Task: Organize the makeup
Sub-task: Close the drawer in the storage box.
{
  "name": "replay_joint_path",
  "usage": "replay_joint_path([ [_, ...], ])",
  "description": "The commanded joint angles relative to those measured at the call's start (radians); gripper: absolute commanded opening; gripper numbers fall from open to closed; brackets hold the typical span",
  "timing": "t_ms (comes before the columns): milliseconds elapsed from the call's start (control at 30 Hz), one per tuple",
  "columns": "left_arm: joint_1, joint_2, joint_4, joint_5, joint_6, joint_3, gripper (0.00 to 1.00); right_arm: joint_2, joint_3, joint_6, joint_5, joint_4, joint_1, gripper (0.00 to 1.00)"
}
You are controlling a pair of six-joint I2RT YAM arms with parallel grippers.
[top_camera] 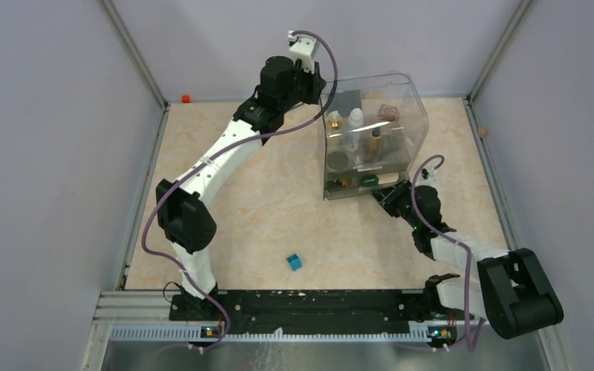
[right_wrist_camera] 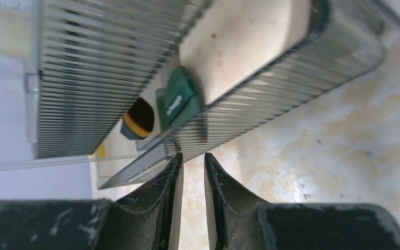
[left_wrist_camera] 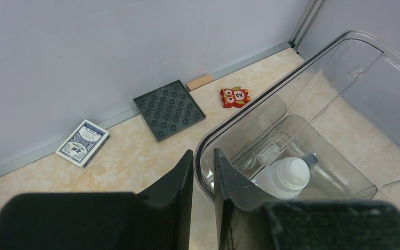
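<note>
A clear organizer with a domed lid point(top_camera: 416, 116) stands at the back right of the table. Inside it are the makeup items: gold-capped bottle point(top_camera: 334, 120), white bottle point(top_camera: 355, 117) point(left_wrist_camera: 286, 177), tan tube point(top_camera: 375, 140), pinkish palette point(top_camera: 387, 112), dark square palette point(top_camera: 348, 100) and round compact point(top_camera: 338, 160). My left gripper point(top_camera: 321, 91) point(left_wrist_camera: 202, 152) is at the lid's back left corner, shut on the lid's rim point(left_wrist_camera: 291, 78), one finger outside and one inside. My right gripper point(top_camera: 387, 195) point(right_wrist_camera: 192, 155) is at the front right corner, its tips against the ribbed drawer's front point(right_wrist_camera: 271, 78). The drawer holds a beige pad point(right_wrist_camera: 245, 36).
A small blue cube point(top_camera: 294, 262) lies on the near table. By the back wall are a card box point(left_wrist_camera: 83, 142), a dark grey studded plate point(left_wrist_camera: 169, 109), a red owl tile point(left_wrist_camera: 234, 97) and a wooden block point(left_wrist_camera: 200, 82). Grey walls enclose three sides.
</note>
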Motion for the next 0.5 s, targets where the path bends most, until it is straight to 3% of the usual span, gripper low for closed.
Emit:
replay_joint_path([
  [0,0.011,-0.022,-0.074,-0.007,0.026,-0.048,0.23,0.060,0.073,0.015,0.029,0.158,0.035,0.21],
  [300,0.010,-0.026,-0.067,-0.004,0.022,-0.075,0.21,0.215,0.097,0.043,0.060,0.382,0.054,0.20],
  [467,0.011,-0.029,-0.063,-0.002,0.018,-0.086,0.22,0.324,0.064,0.107,0.023,0.676,0.054,0.21],
])
